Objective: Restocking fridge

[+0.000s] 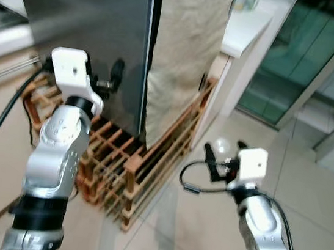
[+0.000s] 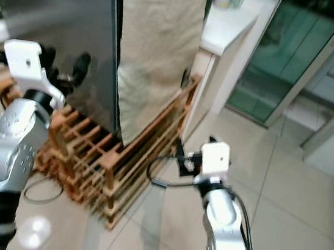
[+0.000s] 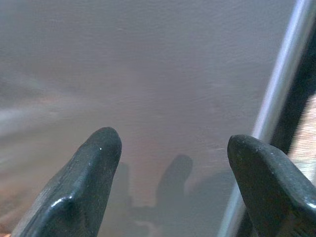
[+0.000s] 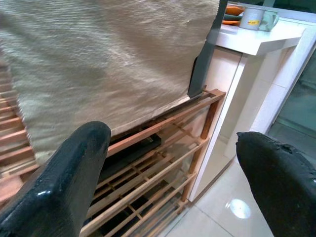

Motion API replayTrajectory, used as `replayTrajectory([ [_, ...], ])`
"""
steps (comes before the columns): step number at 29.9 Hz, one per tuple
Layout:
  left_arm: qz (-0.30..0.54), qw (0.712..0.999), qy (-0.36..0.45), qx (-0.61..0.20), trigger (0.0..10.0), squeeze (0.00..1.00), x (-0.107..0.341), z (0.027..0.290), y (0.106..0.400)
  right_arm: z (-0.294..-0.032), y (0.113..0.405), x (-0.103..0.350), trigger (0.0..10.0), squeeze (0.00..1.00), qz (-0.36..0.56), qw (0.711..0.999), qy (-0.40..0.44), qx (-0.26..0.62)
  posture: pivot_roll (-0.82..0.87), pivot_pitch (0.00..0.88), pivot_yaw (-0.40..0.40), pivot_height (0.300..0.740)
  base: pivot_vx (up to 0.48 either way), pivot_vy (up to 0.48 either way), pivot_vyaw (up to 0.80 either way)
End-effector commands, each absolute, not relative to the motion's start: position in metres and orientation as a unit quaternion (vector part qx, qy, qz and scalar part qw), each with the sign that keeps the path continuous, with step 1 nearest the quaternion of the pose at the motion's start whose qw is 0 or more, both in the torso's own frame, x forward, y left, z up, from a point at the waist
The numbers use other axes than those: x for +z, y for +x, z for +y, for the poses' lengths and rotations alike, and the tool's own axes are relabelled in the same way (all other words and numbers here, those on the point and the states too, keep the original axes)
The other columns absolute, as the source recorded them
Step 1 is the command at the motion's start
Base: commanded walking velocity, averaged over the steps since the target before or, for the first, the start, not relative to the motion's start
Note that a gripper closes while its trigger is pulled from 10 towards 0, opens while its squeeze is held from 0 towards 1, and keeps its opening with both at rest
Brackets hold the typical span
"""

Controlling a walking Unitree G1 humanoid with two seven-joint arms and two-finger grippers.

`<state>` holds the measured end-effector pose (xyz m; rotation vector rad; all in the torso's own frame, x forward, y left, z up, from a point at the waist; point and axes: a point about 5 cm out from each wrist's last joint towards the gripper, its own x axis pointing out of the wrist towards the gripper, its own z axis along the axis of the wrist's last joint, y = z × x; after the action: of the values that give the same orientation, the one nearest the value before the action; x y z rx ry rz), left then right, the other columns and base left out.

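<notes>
Jaws of both grippers gape wide, empty, facing the shut fridge.
Largest first: steel fridge door on a wooden rack, white surface to its right. Left gripper hovers near the door edge; right gripper hangs low. Likely step: opening the door, calling for a grip at its edge.

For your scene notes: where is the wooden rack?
The wooden rack sits on the floor under the fridge, between both arms, beside the white counter.

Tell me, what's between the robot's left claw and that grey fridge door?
Nothing: in the left wrist view the open left end effector faces the bare grey fridge door up close, with only its own shadow on the metal.
</notes>
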<state>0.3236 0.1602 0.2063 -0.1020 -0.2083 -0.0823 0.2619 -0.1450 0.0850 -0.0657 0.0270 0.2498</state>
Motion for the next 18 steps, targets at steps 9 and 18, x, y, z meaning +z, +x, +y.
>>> replayTrajectory([
  [9,-0.050,0.989,-0.043,-0.136,10.0,0.00,0.203,0.117,0.346,-0.151,0.267,0.085,10.0,0.00,0.011,0.992,-0.040,0.121,-0.12,0.000,-0.028,0.740,0.000,0.000,0.00],
  [18,-0.008,0.993,-0.047,-0.112,10.0,0.00,0.186,0.112,0.359,-0.151,0.265,0.082,10.0,0.00,0.018,0.991,-0.043,0.124,-0.13,0.000,-0.023,0.740,0.000,0.000,0.00],
])
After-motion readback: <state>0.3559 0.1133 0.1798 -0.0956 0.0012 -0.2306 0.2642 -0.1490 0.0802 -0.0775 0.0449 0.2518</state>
